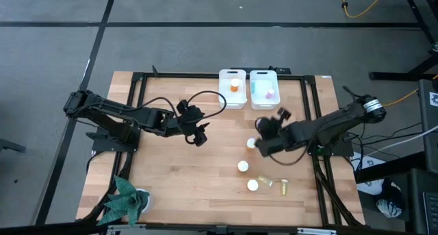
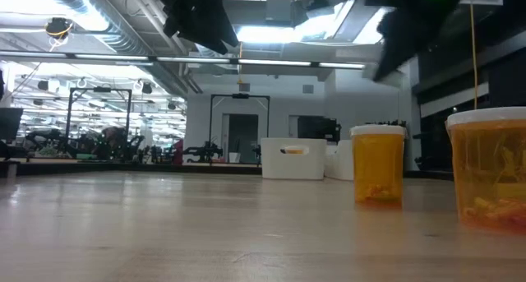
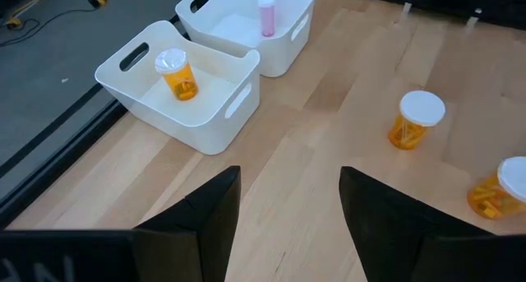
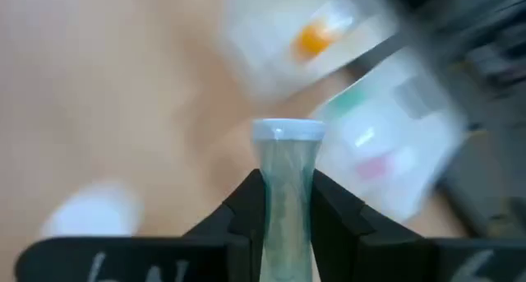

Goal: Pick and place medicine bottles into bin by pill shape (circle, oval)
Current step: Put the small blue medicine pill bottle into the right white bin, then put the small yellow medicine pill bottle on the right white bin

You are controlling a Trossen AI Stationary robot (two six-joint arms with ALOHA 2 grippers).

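My right gripper (image 1: 259,143) hangs over the table's middle right, shut on a small translucent green bottle (image 4: 288,183) with a pale cap (image 1: 251,143). My left gripper (image 1: 198,135) waits open over the table's middle left, its fingers (image 3: 205,224) with nothing between them. Two white bins stand at the far edge: the left bin (image 1: 233,98) holds an orange bottle (image 3: 177,72), the right bin (image 1: 264,101) a pink bottle (image 3: 267,15). Three orange bottles with white caps (image 1: 242,166) (image 1: 252,186) stand upright on the table toward the near right, and two small bottles (image 1: 265,181) (image 1: 282,187) lie beside them. My right gripper pinches the green bottle's body (image 4: 288,204) between its two fingers, below the cap. The bottle lies along the fingers, with its capped end (image 4: 288,131) sticking out past the fingertips. The low view shows it nowhere at table height, so it is clear of the table.
A green potted plant stands at the near left corner. A dark metal frame (image 1: 137,112) runs round the wooden table top. Mostly bare wood (image 1: 178,173) stretches between the arms and the near edge.
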